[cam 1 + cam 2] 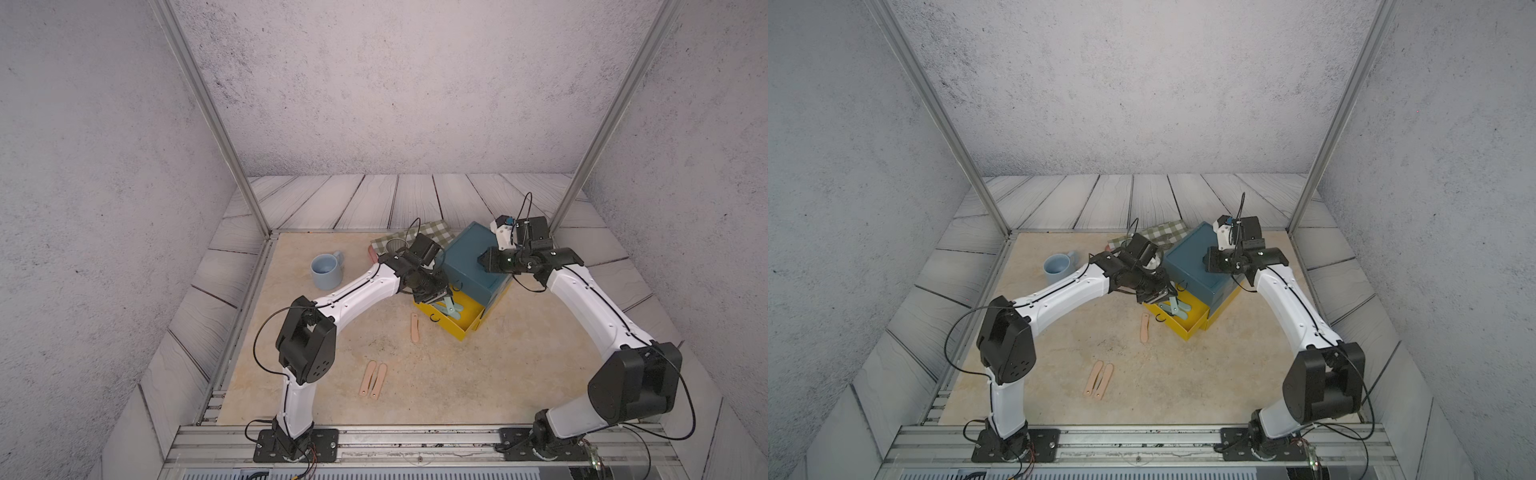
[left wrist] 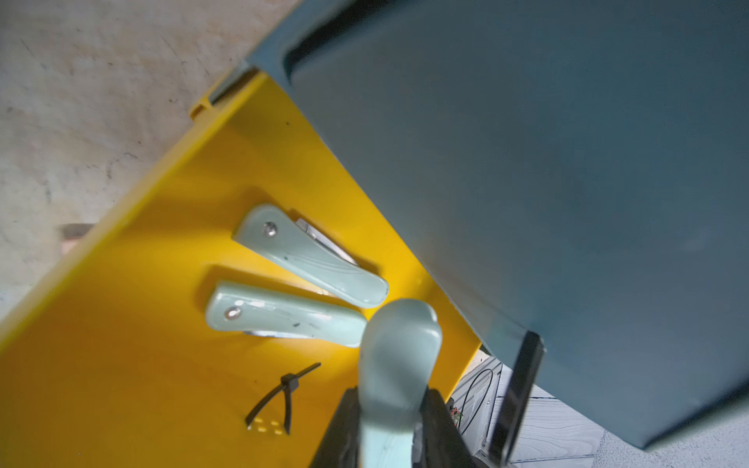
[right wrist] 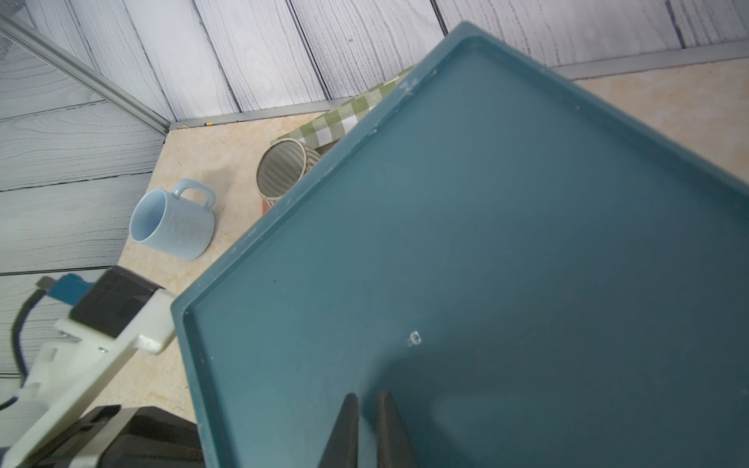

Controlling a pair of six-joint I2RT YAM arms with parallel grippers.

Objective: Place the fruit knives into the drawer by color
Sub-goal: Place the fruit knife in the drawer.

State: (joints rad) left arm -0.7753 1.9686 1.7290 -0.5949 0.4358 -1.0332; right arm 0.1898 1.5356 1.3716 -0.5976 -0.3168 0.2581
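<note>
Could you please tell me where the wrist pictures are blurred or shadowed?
In the left wrist view the held mint-green knife is out of focus, while the two knives in the yellow drawer are sharper, with glints on their rivets; in the right wrist view the right gripper is a dark blur over a soft shadow on the teal top.

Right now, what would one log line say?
left hand: shut on mint knife over open yellow drawer | in drawer: two mint knives | right hand: closed, over chest top | table: three pink knives
</note>
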